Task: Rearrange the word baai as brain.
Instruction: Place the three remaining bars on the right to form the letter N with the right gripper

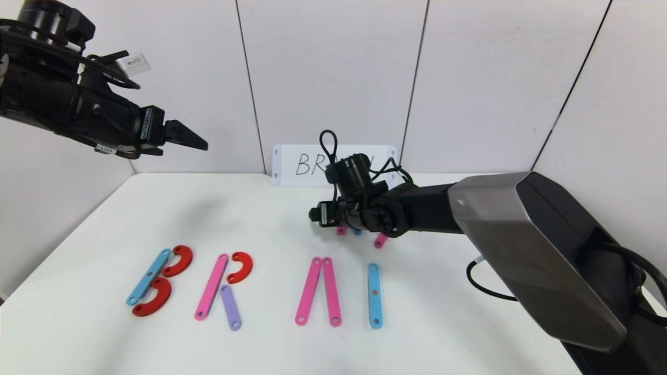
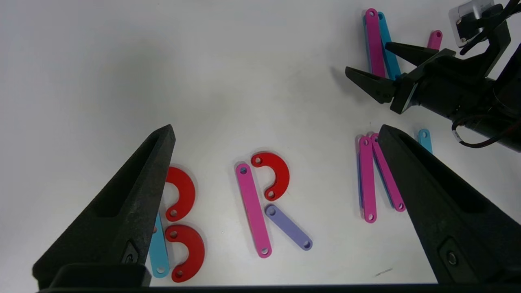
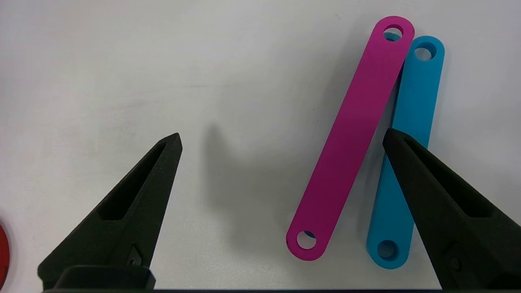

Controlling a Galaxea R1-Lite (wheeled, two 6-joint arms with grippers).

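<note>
The word lies along the table's front in flat plastic pieces. A B is made of a blue bar (image 1: pixel 148 276) and two red curves (image 1: pixel 178 260). An R follows, made of a pink bar (image 1: pixel 211 286), a red curve (image 1: pixel 241 266) and a purple bar (image 1: pixel 230 307). Then come two pink bars (image 1: pixel 318 290) leaning together and one blue bar (image 1: pixel 374 295). My right gripper (image 3: pixel 281 134) hovers open and empty behind them over a spare pink bar (image 3: pixel 352 134), which overlaps a spare blue bar (image 3: pixel 411 162). My left gripper (image 1: pixel 198 141) hangs open, high at the left.
A white card (image 1: pixel 307 164) with handwritten letters leans on the back wall, partly hidden by my right arm. Another short pink piece (image 1: pixel 380 240) lies beside the spares. The table's left edge (image 1: pixel 62 239) runs well away from the B.
</note>
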